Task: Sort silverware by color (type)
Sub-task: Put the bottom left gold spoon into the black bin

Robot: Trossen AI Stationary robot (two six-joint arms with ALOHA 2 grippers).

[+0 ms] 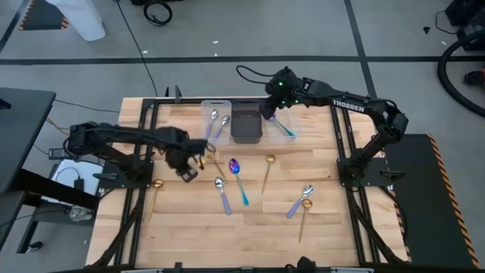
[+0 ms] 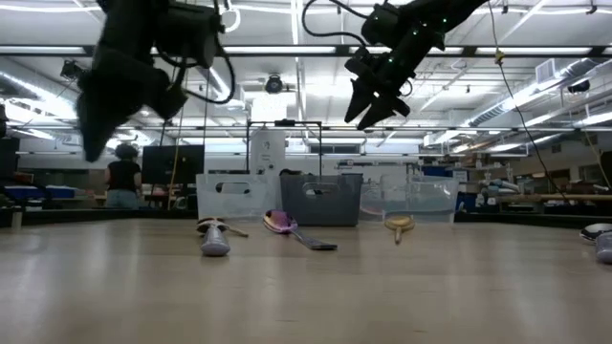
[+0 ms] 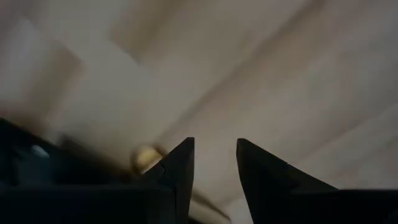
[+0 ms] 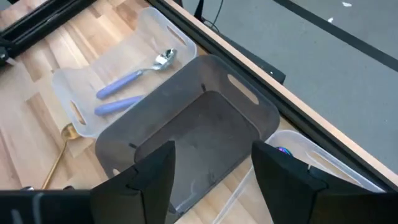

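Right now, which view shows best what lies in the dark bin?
The right wrist view: it looks down into the dark bin, which appears empty. The high view shows it small, between two clear bins; the low view shows only its wall; the left wrist view misses it.
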